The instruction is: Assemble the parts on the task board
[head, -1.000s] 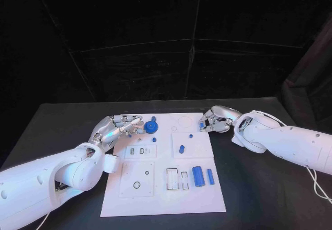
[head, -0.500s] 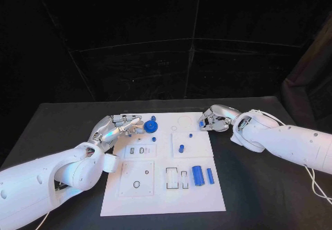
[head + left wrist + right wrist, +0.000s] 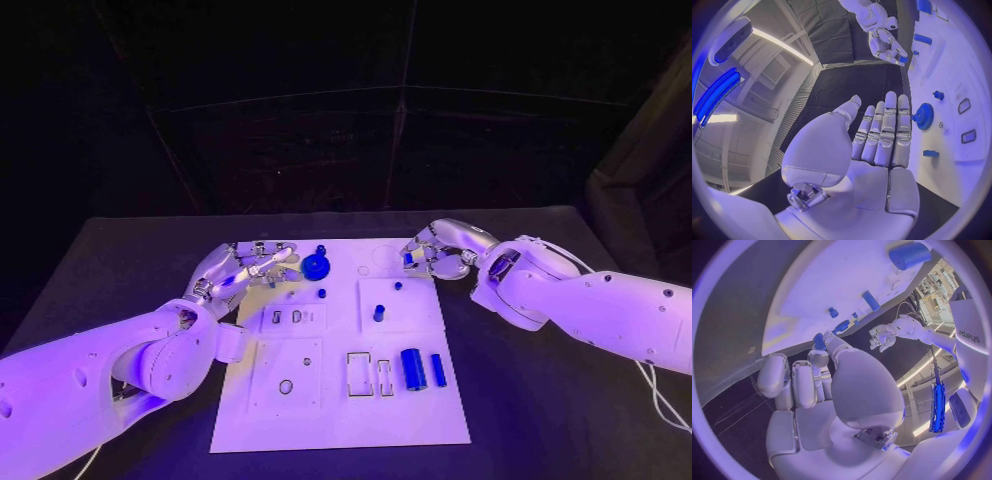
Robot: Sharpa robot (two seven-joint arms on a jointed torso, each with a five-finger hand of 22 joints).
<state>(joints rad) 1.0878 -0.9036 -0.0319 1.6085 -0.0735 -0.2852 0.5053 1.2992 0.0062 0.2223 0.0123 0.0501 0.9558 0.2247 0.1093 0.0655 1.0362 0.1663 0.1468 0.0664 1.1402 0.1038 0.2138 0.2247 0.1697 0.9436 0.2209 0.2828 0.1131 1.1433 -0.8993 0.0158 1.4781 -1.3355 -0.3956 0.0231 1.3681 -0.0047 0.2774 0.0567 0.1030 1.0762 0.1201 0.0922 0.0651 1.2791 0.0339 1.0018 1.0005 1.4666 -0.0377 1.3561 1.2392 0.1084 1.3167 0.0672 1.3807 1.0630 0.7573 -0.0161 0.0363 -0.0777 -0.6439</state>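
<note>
left hand has the blue gear right beside its fingertips, small pegs just past. right hand sits at the task board edge, bare worktop behind it.

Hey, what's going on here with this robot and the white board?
The robot is assembling small blue parts on a white task board on the black table. Its left hand hovers open near the board's far left corner, beside a blue gear. Its right hand, at the far right edge, has fingers curled around a small blue piece. A large blue cylinder and a thinner blue rod lie unplaced nearer the robot.
</note>
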